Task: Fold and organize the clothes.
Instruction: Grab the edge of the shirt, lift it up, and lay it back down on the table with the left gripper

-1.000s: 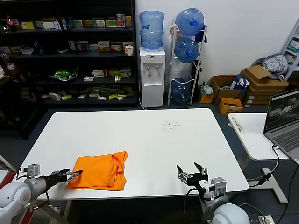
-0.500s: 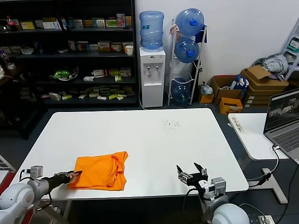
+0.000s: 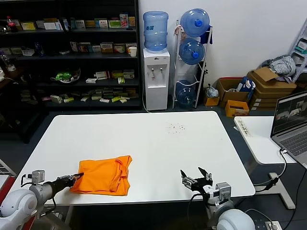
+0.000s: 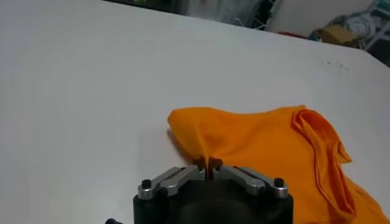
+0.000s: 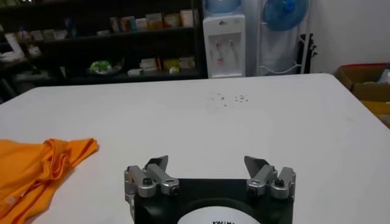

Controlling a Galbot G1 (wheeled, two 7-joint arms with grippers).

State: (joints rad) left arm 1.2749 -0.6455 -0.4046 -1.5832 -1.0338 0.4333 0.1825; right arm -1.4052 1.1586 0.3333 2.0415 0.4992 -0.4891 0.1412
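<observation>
The bright orange T-shirt (image 3: 103,175) lies folded on the white table (image 3: 158,139) near its front left edge. My left gripper (image 3: 76,178) is at the shirt's left corner, shut on a pinch of the orange fabric; the left wrist view shows the cloth (image 4: 256,146) rising in a ridge into the closed fingers. My right gripper (image 3: 195,178) is open and empty at the table's front edge, right of centre, well apart from the shirt. The right wrist view shows the shirt's collar side (image 5: 42,164) off to one side of the open gripper (image 5: 207,165).
A second white table with a laptop (image 3: 290,124) stands at the right. Shelves (image 3: 72,52), a water dispenser (image 3: 156,67) and bottle rack stand behind the table. Small specks (image 3: 175,127) mark the tabletop at the back right.
My left arm has barely moved, still pinching the shirt's corner. The right gripper has barely moved.
</observation>
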